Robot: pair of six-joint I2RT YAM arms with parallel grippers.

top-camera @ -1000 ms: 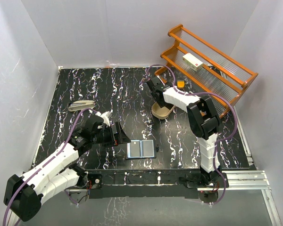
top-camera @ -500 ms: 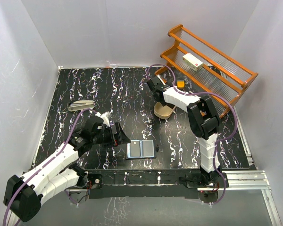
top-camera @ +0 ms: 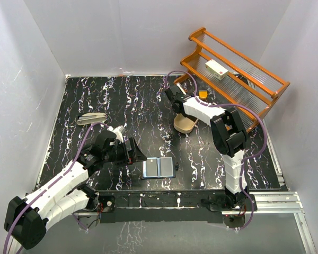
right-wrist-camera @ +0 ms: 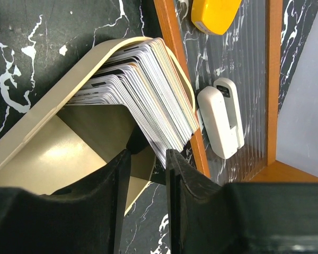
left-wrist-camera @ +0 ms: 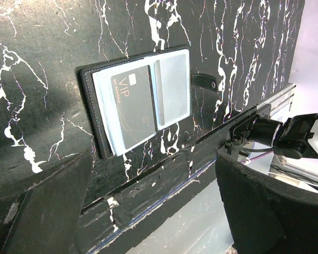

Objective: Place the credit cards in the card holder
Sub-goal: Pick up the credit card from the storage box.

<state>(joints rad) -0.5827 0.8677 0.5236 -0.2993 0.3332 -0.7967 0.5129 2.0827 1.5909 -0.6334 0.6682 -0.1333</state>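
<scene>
Pick-up step: right gripper (right-wrist-camera: 148,157), jaws narrowly apart, straddles the stacked pale credit cards (right-wrist-camera: 143,90) in the cream oval tray (right-wrist-camera: 47,112); I cannot tell whether it grips one. Next it must pinch a single card and carry it to the black bifold card holder (left-wrist-camera: 88,114), which lies ahead of the wide-open left gripper (left-wrist-camera: 159,180).

We log the card holder (left-wrist-camera: 91,111) lying open on the black marbled surface (left-wrist-camera: 37,47), dark VIP card (left-wrist-camera: 132,108) on its left face, pale card (left-wrist-camera: 172,87) on its right, left tool (left-wrist-camera: 153,207) fingers spread wide.

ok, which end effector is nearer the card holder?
Left. Left end effector hovers just beside the card holder; right end effector is far off, at the cream tray.
</scene>
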